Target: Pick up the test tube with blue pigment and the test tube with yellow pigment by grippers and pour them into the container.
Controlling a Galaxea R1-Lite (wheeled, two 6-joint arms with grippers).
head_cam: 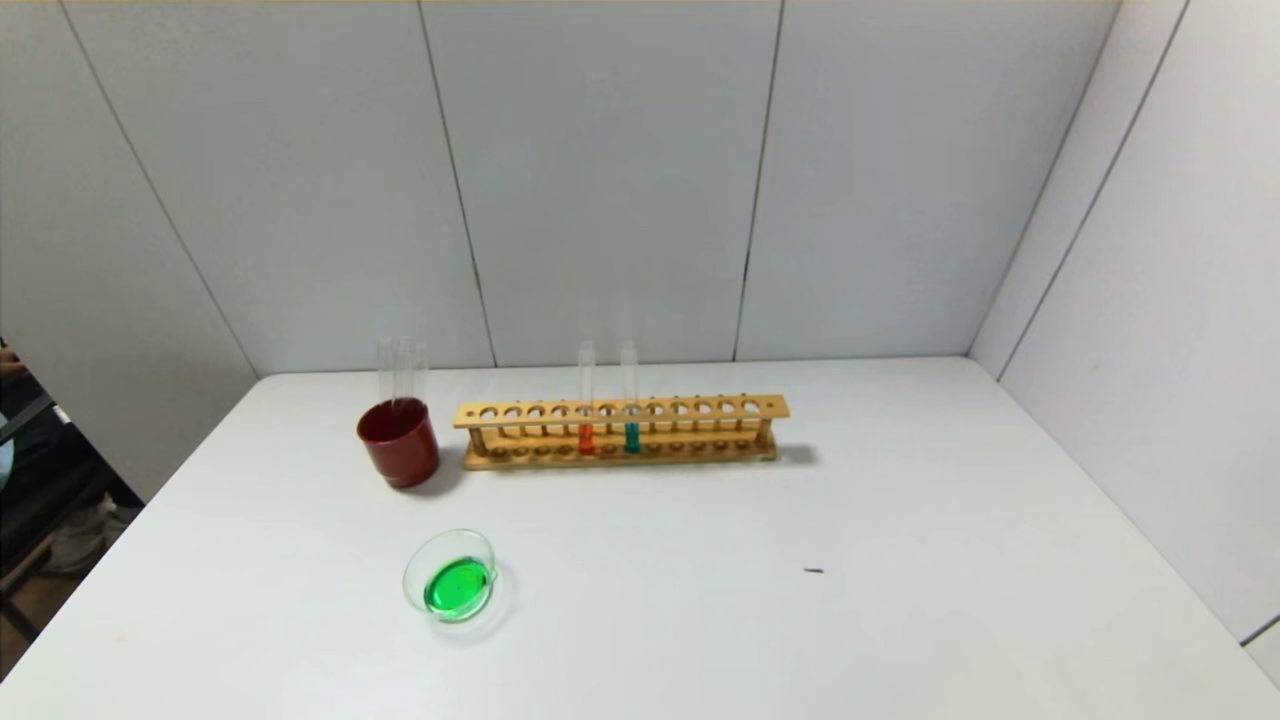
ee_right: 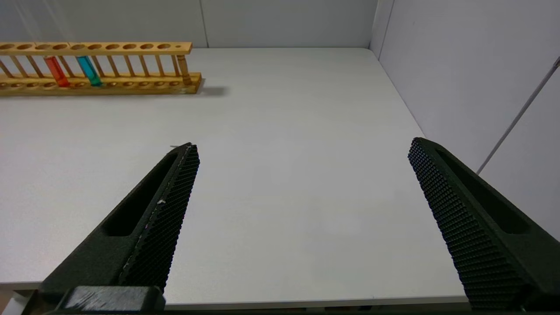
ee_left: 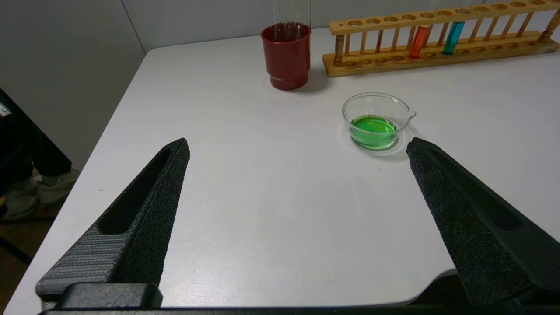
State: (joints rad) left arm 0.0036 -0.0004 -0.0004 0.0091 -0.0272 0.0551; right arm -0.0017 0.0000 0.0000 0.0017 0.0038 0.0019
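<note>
The clear glass container [head_cam: 450, 536] stands at the front left of the table and holds green liquid; it also shows in the left wrist view [ee_left: 376, 94]. One teal-liquid tube [head_cam: 631, 437] stands in the wooden rack [head_cam: 620, 410], and I cannot tell whether it is the test tube with blue pigment. No tube with yellow liquid is in view. Clear empty tubes [head_cam: 400, 370] stand in the dark red cup [head_cam: 398, 445]. My left gripper [ee_left: 298, 144] is open and empty over the table's near left edge, short of the container. My right gripper [ee_right: 302, 144] is open and empty over the near right edge.
An orange-liquid tube [head_cam: 586, 438] stands in the rack beside the teal one [ee_right: 89, 72]. Grey walls close the back and the right side. A small dark speck [head_cam: 813, 571] lies on the white table. Neither arm shows in the head view.
</note>
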